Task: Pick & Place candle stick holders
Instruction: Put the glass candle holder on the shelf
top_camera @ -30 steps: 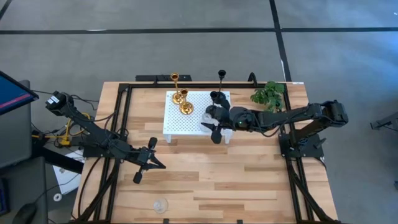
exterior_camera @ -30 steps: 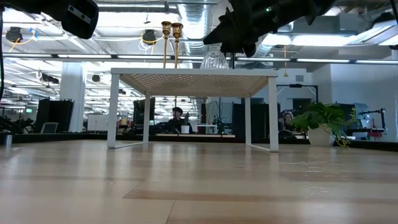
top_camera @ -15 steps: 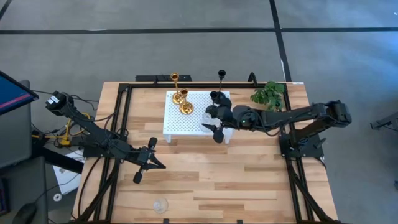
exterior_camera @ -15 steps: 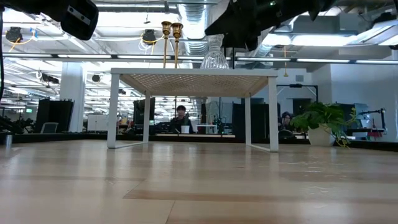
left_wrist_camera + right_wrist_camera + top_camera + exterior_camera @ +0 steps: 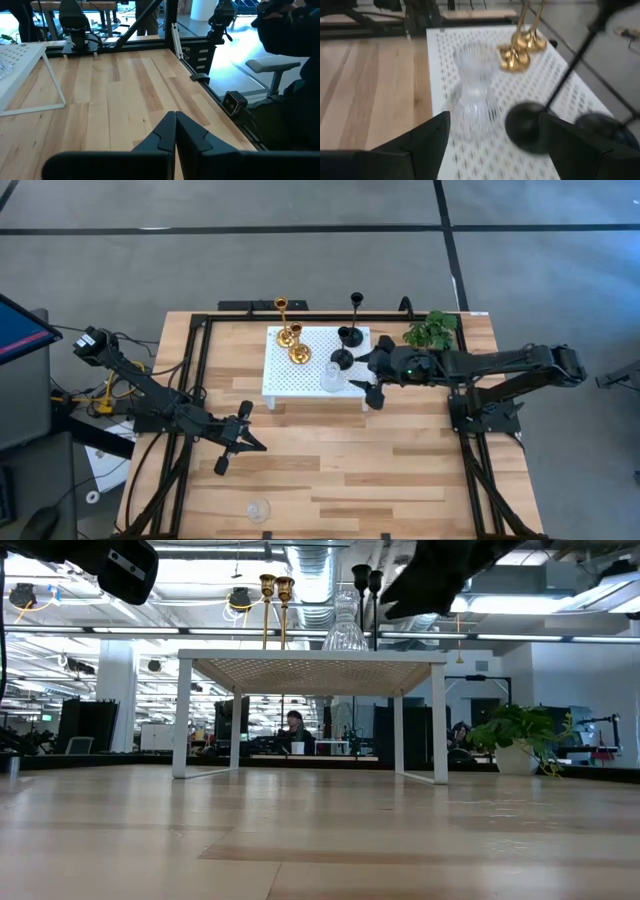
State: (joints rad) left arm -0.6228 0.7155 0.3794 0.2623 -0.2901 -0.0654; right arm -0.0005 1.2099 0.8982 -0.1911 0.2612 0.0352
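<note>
On the white perforated platform (image 5: 290,380) stand two gold holders (image 5: 294,343), two black holders (image 5: 346,346) and one clear glass holder (image 5: 330,378), each on its round base. They also show in the right wrist view: the glass holder (image 5: 470,105), a black base (image 5: 530,125), the gold pair (image 5: 520,52). A second glass holder (image 5: 258,510) stands on the table near the front edge. My right gripper (image 5: 364,376) is open and empty, just right of the platform. My left gripper (image 5: 255,444) is shut and empty over the table's left middle.
A green plant sprig (image 5: 432,332) stands at the back right, behind my right arm. Black frame rails (image 5: 200,370) run along the table's sides. Bare wood lies between the platform and the table's near edge. People sit in the room beyond (image 5: 295,730).
My right gripper has drawn back from over the platform toward the table's right edge. The clear glass holder stays standing on the platform, and the two black holders behind it now show uncovered.
</note>
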